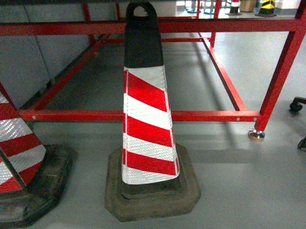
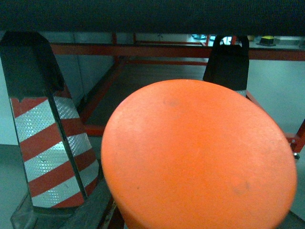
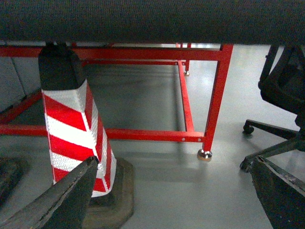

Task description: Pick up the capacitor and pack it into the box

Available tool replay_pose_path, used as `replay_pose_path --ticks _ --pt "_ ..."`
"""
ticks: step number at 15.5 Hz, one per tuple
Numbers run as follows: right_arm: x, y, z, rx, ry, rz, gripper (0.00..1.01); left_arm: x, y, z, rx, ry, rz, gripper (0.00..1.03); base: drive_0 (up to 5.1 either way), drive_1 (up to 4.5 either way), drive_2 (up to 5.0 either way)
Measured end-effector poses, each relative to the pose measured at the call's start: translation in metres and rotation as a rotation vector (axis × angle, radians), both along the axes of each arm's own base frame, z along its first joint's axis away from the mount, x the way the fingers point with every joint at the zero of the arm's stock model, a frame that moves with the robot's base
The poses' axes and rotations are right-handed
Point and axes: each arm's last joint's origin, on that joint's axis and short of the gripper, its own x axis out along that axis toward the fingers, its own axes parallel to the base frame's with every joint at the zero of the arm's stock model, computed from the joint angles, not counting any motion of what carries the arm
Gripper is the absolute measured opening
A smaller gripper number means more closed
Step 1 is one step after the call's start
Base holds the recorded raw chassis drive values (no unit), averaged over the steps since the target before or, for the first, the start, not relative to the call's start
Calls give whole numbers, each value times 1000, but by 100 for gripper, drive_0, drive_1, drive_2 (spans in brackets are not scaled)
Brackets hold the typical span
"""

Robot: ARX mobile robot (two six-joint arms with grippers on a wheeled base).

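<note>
No box shows in any view. The capacitor, a big smooth orange rounded thing (image 2: 200,157), fills the left wrist view and covers the space where my left gripper's jaws are. A dark slanted edge (image 2: 93,207) at its lower left may be one finger. Whether the orange thing is held I cannot tell. My right gripper (image 3: 174,200) hangs low over the grey floor, open, its two dark fingers (image 3: 62,200) far apart with floor and part of a striped traffic cone showing between them. Neither gripper appears in the head view.
A red-and-white striped traffic cone (image 1: 146,125) on a black base stands straight ahead, with a second cone (image 1: 13,149) at the left. Behind them runs a red steel frame (image 1: 203,115) with a foot (image 3: 205,154). A black office chair (image 3: 281,86) is at the right.
</note>
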Motion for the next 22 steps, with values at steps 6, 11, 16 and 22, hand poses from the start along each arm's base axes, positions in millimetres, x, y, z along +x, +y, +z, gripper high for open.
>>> replay_pose_path --ticks 6,11,16,22 --pt "0 0 0 -2 -2 0 98 0 0 0 -1 0 0 44 0 0 0" --pt "0 0 0 -2 -1 0 98 0 0 0 -1 0 0 44 0 0 0" --pt "0 0 0 -1 -1 0 98 0 0 0 0 0 1 44 0 0 0" --pt "0 0 1 -1 -9 0 98 0 0 1 0 -6 -1 44 0 0 0"
